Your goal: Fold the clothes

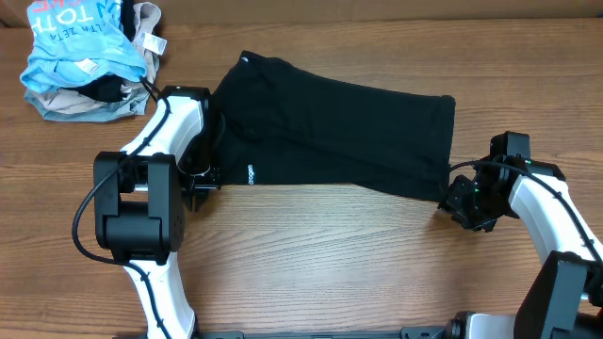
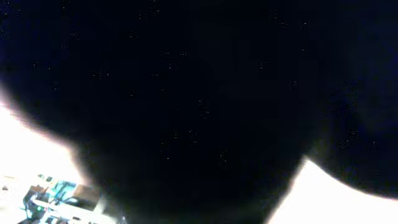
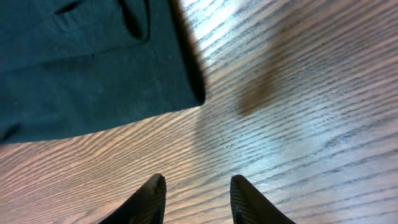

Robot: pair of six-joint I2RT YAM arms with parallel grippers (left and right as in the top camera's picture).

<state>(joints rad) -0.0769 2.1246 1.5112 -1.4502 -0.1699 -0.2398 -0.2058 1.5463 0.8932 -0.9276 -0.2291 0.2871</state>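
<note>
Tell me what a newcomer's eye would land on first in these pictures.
The black T-shirt lying across the middle of the wooden table dominates, with the left gripper closed by its lower left corner and the right gripper open over bare wood by its lower right corner. Next comes the bright heap at the top left of the overhead view: a light-blue garment on a beige garment.

Big pale letters on the light-blue garment (image 1: 80, 42) look like "TOT"; the smaller line beneath is illegible; the small white print (image 1: 252, 173) on the black T-shirt (image 1: 339, 132) is too tiny to read.
</note>
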